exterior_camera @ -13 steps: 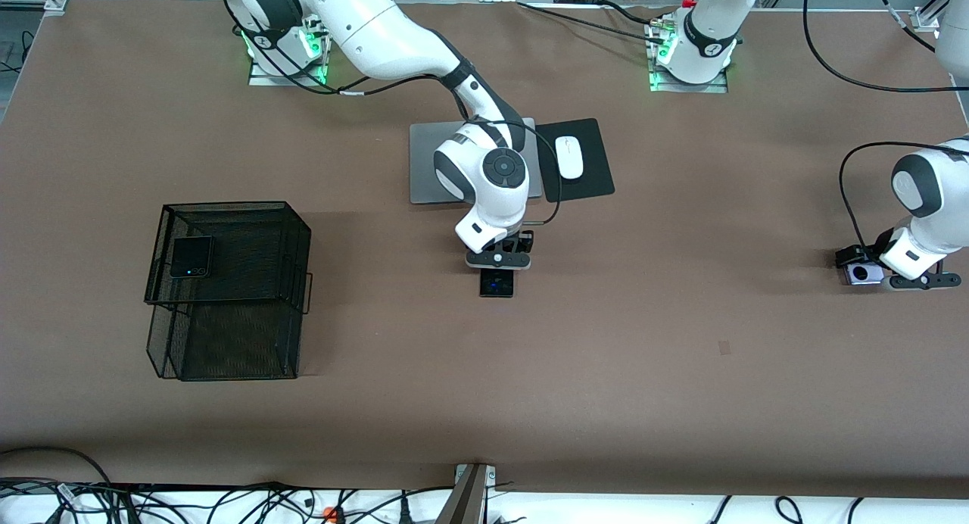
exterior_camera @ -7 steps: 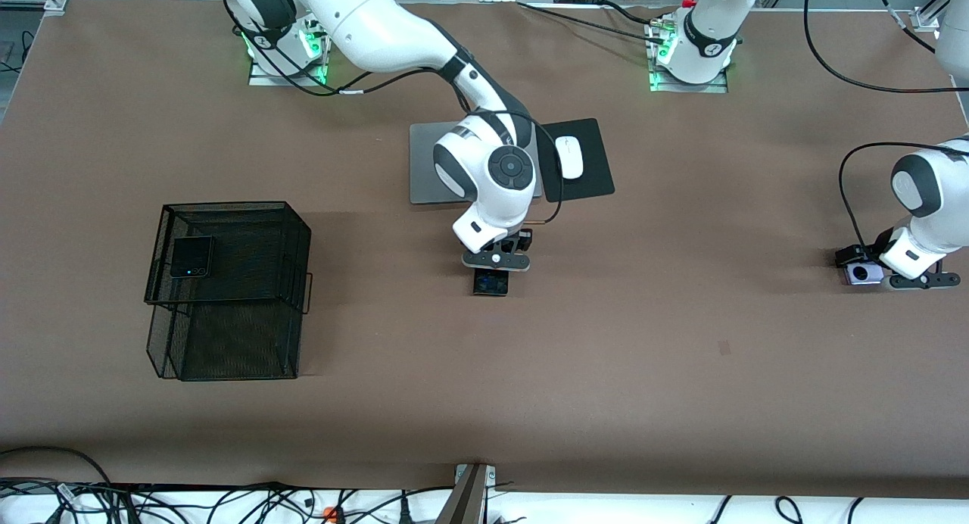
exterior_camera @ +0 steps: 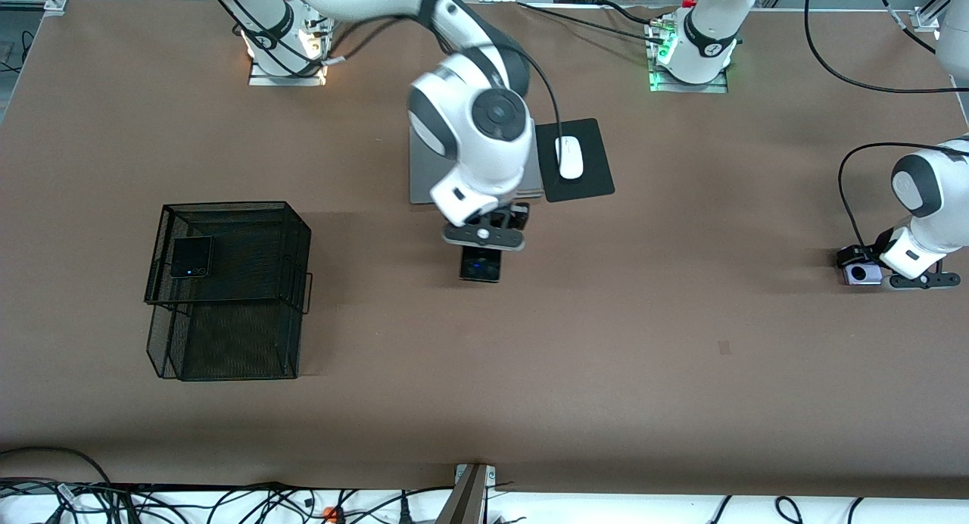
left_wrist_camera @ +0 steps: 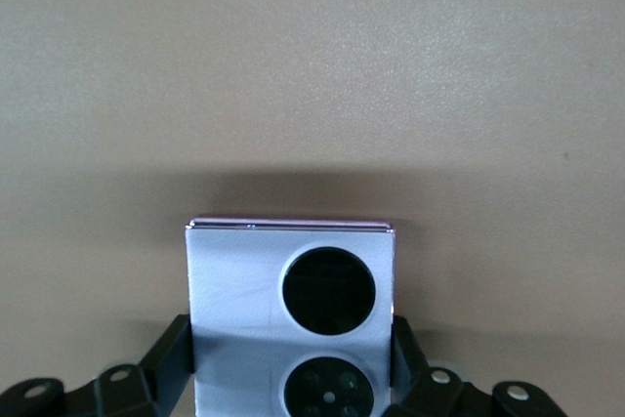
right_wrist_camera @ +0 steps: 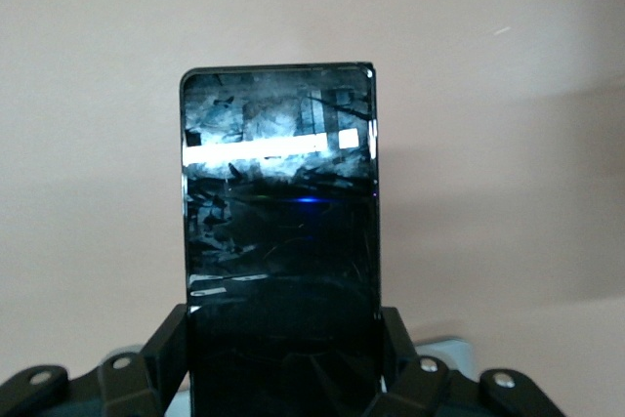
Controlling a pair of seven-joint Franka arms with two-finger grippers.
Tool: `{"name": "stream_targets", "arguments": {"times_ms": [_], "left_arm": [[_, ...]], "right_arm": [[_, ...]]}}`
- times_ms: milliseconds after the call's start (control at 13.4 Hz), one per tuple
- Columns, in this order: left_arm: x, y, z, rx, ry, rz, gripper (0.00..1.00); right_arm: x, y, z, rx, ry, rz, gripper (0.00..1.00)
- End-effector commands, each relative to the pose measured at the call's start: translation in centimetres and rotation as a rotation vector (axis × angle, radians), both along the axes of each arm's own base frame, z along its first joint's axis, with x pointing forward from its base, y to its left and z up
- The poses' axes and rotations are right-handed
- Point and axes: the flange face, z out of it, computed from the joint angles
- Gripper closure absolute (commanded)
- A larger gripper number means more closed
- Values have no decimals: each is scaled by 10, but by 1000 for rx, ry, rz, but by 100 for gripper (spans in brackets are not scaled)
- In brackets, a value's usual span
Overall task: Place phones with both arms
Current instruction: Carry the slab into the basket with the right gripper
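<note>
My right gripper (exterior_camera: 484,240) is shut on the long slim black slab phone (exterior_camera: 480,266) and holds it in the air over the middle of the table. In the right wrist view the slab (right_wrist_camera: 280,222) stands out from between the fingers of that gripper (right_wrist_camera: 283,368). My left gripper (exterior_camera: 870,272) is down at the table at the left arm's end, shut on the lavender-white phone (exterior_camera: 859,274). That phone (left_wrist_camera: 234,280) shows two black lenses between the fingers (left_wrist_camera: 166,358). The black flip phone (exterior_camera: 191,257) lies on top of the black mesh basket (exterior_camera: 227,297).
A silver laptop (exterior_camera: 424,183) lies partly under the right arm. Beside it a white mouse (exterior_camera: 569,157) sits on a black pad (exterior_camera: 590,179). The basket stands toward the right arm's end. Cables run along the table's near edge.
My right arm has risen with the slab phone and shifted a little toward its own end. Its base light went from green to pale. The left arm has not moved.
</note>
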Motion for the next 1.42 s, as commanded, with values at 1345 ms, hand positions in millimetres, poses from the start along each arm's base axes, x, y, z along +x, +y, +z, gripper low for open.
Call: {"name": "stream_targets", "arguments": {"times_ms": [1345], "left_arm": [[127,-359,198,-77,193,-159,81]], "right_arm": [[-3,-443,-83,30,115,164,100]]}}
